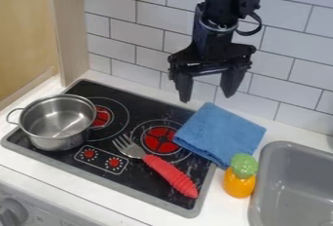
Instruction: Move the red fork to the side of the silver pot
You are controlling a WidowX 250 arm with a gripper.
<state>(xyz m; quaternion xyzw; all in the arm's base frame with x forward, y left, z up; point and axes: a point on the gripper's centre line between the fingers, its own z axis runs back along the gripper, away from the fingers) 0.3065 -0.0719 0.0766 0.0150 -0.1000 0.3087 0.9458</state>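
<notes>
We're looking at the pre-grasp step, as we're judging it: the claw (pixel 207 98) is hanging in front of the tiled wall (pixel 292 30), up past the stove's back edge, its two fingers spread wide w/ nothing btwn them. The red fork (pixel 170 174) is lying flat on the black stove (pixel 139 183) — metal tines pointing toward the silver pot (pixel 58 142), ribbed red handle slanting down toward the stove's front right corner, the fork's head overlapping the right burner's outer ring. The pot is sitting upright at the stove's left end, near the tines but not touching them, so we're reckoning the actual move is yet to be done

Next we're needing the claw over the handle, fingers turned to straddle it crosswise, then lowering, closing & lifting just enough to clear the stove. After that we're wanting a shift left & a gentle set-down right beside the pot, w/o bumping its wall. We're watching for the rounded handle rolling or slipping, & for a tines-heavy tilt if we're gripping too near the end — also the blue cloth (pixel 218 135) & the orange-green toy (pixel 239 178), both nearby on the right
</notes>
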